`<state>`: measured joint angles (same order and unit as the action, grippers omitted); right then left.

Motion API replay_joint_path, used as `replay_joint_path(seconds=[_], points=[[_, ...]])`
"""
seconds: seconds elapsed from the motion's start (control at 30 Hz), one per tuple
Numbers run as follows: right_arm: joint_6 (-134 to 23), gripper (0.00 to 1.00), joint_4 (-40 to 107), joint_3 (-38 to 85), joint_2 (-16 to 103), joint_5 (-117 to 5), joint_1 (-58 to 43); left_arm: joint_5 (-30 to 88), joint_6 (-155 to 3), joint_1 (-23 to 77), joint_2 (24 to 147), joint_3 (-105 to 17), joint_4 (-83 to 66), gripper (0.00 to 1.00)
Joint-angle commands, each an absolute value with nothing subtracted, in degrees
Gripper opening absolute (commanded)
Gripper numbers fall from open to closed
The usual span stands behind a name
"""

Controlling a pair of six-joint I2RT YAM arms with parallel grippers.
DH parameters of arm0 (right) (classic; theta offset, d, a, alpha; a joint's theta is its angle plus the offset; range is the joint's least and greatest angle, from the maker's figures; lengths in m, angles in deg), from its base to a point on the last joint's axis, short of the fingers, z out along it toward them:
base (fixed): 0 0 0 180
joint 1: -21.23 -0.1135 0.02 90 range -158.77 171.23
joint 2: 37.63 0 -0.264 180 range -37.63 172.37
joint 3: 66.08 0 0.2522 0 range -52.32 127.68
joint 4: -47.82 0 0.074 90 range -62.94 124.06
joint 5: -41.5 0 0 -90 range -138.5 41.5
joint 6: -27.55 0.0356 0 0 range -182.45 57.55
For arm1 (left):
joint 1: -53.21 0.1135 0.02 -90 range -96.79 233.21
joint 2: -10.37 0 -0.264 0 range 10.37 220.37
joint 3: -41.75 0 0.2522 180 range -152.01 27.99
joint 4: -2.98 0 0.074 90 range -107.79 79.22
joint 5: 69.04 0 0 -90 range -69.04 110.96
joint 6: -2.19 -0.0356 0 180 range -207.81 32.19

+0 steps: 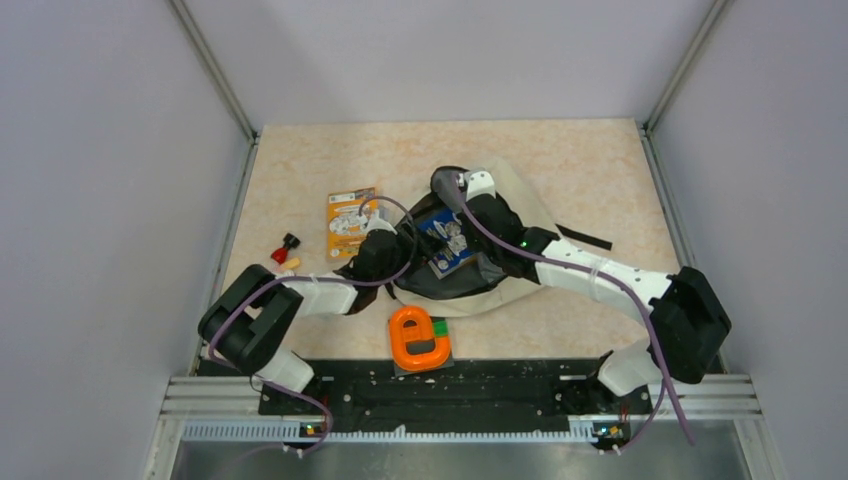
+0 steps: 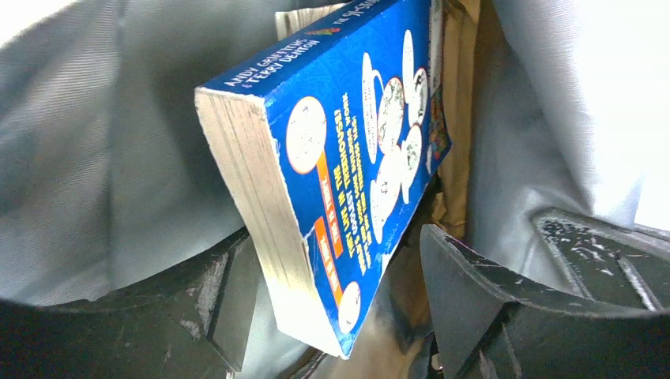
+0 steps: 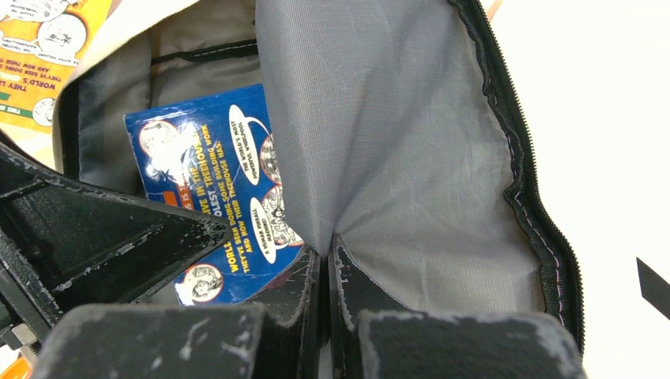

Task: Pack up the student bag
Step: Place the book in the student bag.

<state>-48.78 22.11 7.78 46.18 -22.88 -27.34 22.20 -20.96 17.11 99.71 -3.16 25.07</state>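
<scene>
The beige student bag [image 1: 520, 215] lies open in the middle of the table, its grey lining [image 3: 411, 158] showing. A blue book [image 1: 447, 240] sits inside the opening, also seen in the left wrist view [image 2: 355, 142] and the right wrist view [image 3: 213, 181]. My right gripper [image 1: 468, 190] [image 3: 325, 251] is shut on a fold of the grey lining and holds the bag's mouth up. My left gripper [image 1: 385, 252] [image 2: 340, 264] is inside the mouth. Its jaws stand apart around the book's lower corner, with a gap on the right side.
An orange book [image 1: 351, 222] lies on the table left of the bag; it also shows in the right wrist view [image 3: 39, 55]. A small red and black object [image 1: 285, 248] lies further left. An orange and green item [image 1: 420, 338] sits near the front rail. A black strap [image 1: 590, 238] trails right.
</scene>
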Motion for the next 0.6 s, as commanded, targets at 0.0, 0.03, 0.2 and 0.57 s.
replay_joint_path(seconds=[0.0, 0.03, 0.2, 0.57], points=[[-48.21, 0.0, 28.1, 9.11, 42.57, -25.35, -27.64, 18.96, -26.57, 17.04, 95.87, -1.84, 19.06, 0.76], [-48.09, 0.0, 28.2, 9.01, 42.59, -25.43, -27.66, 18.88, -26.82, 17.04, 95.79, -1.81, 18.82, 0.75], [-47.87, 0.0, 28.25, 8.95, 42.88, -26.04, -27.63, 22.6, -28.94, 16.94, 99.0, -4.9, 19.03, 0.5], [-47.77, 0.0, 27.79, 8.17, 42.69, -25.18, -27.63, 26.84, -30.73, 16.04, 109.21, -17.92, 19.98, 0.26]])
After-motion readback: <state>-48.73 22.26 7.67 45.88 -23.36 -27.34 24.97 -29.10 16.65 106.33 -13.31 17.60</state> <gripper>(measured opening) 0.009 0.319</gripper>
